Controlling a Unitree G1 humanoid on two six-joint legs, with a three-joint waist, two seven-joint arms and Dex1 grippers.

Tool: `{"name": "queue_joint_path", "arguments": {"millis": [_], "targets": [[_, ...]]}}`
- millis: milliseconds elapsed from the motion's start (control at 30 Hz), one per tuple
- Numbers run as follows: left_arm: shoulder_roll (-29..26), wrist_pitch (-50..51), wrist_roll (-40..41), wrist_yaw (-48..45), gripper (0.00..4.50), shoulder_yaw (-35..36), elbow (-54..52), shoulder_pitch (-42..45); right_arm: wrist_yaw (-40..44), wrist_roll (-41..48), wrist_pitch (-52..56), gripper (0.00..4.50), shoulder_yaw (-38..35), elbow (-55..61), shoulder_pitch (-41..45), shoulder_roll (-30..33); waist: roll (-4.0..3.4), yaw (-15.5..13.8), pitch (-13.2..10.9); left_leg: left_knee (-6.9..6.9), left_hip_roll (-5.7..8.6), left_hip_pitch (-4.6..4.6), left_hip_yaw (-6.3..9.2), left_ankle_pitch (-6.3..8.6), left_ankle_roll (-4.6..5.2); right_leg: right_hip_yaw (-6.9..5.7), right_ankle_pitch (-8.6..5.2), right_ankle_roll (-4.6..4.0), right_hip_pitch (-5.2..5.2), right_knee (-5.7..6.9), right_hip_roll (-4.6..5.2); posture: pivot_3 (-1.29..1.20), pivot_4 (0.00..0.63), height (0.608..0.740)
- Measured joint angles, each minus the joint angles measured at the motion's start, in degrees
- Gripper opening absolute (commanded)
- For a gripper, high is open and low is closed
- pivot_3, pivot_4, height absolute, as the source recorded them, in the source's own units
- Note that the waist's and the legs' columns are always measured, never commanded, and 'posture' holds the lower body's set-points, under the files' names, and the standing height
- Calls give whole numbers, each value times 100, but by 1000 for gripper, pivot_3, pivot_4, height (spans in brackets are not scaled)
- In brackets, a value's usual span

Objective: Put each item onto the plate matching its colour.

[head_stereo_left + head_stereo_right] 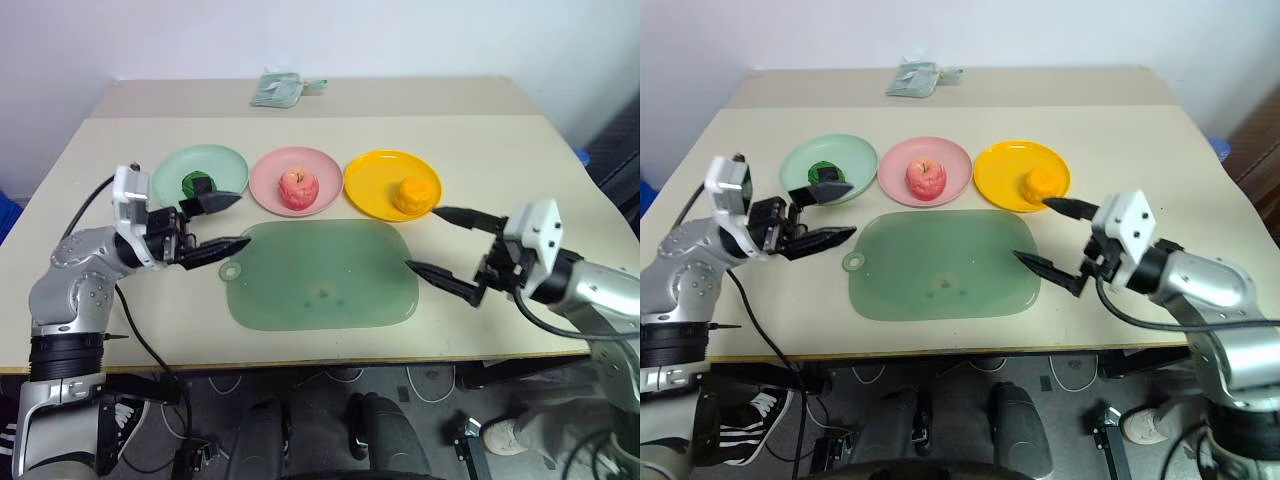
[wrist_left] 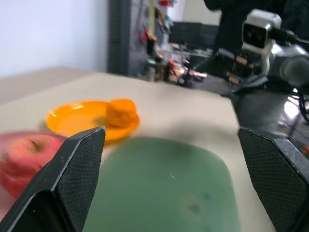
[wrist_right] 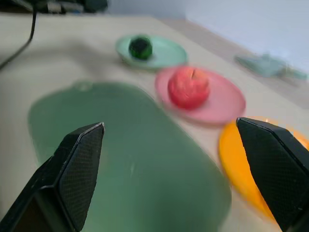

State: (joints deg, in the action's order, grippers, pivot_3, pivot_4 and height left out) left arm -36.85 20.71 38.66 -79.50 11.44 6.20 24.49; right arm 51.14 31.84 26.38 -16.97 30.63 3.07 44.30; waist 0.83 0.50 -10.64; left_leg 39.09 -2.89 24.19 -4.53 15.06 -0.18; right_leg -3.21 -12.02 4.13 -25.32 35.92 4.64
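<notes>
Three plates in row: dark green ball (image 1: 197, 184) on green plate (image 1: 222, 160), apple (image 1: 298, 187) on pink plate (image 1: 270, 172), orange (image 1: 412, 194) on yellow plate (image 1: 372, 178). Left end effector (image 1: 233, 221) and right end effector (image 1: 428, 241) wide open, empty.

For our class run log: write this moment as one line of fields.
green item on mint plate | apple on pink plate | orange item on yellow plate | left claw open | right claw open | mat bare

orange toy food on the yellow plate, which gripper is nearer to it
Right. The right gripper hangs open just beside the orange toy food; the left gripper is open across the table, by the mint green plate.
</notes>
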Motion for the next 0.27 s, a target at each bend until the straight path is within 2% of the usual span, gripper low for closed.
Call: {"name": "queue_joint_path", "arguments": {"millis": [267], "targets": [[338, -52, -75, 81, 4500, -302, -150, 18, -122, 38, 78, 4457, -425, 89, -313, 181, 2, -16, 0, 1, 3, 8, 2, 1, 2, 2, -2, 4, -1, -4, 1, 0, 150, 740]]}}
